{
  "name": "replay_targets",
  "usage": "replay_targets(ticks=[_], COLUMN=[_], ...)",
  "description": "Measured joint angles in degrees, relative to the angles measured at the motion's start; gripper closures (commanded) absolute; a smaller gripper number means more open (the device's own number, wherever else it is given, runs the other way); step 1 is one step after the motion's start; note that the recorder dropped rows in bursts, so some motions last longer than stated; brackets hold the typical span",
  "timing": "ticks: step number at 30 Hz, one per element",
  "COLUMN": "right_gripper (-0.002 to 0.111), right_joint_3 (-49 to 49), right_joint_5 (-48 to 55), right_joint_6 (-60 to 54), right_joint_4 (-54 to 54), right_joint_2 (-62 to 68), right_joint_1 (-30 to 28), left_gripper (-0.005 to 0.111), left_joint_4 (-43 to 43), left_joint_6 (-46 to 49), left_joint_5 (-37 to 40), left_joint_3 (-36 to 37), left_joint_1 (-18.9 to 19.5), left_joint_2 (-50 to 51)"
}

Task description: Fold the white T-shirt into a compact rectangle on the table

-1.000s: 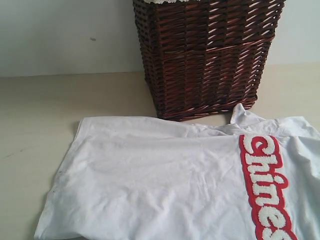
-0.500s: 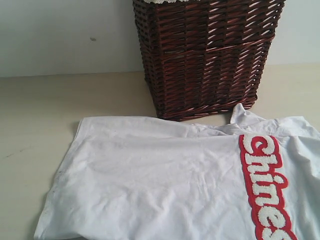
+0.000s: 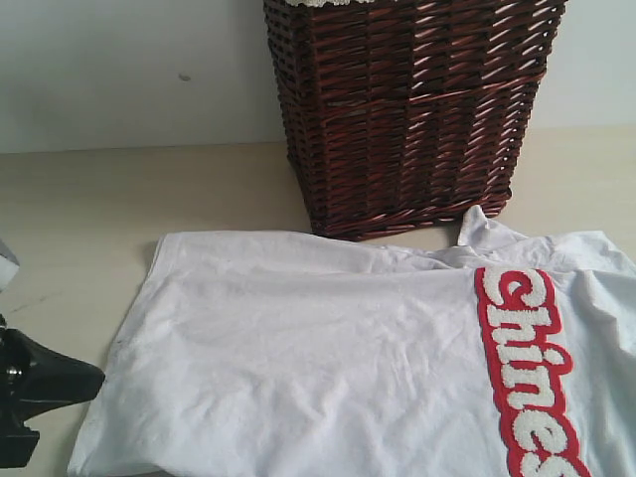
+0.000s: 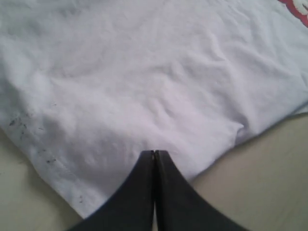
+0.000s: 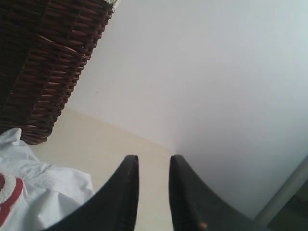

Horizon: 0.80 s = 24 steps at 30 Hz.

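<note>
Now left fingers (image 3: 55,381) newly in view, closed, beside white T-shirt (image 3: 328,368) edge

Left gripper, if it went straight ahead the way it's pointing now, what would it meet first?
The white T-shirt: the shut left gripper aims at its edge near a corner, close by. Whether the tips already touch the cloth is unclear.
</note>
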Motion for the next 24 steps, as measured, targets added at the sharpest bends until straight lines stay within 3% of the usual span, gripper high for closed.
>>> replay_targets(ticks=[5, 8, 13, 16, 24], right_gripper=[0.084, 0.084, 0.084, 0.084, 0.084], right_joint_3=[0.0, 0.0, 0.0, 0.0, 0.0], right_joint_5=[0.0, 0.03, 0.13, 0.13, 0.13], right_joint_6=[0.0, 0.0, 0.0, 0.0, 0.0], right_joint_4=[0.0, 0.0, -0.12, -0.4, -0.5], right_joint_2=[0.0, 0.0, 0.0, 0.0, 0.0], right_joint_1=[0.0, 0.0, 0.0, 0.0, 0.0], left_gripper=[0.107, 0.102, 0.071, 0.053, 0.054], left_joint_4=[9.27, 15.23, 16.49, 14.11, 12.49], left_joint_6=[0.26, 6.24, 22.32, 27.02, 28.83], left_joint_5=[7.76, 12.73, 11.25, 10.0, 2.93], left_joint_3=[-4.97, -5.6, -5.15, -4.82, -4.66], left_joint_1=[0.0, 0.0, 0.0, 0.0, 0.0], left_joint_2=[5.12, 7.89, 12.12, 14.51, 21.16])
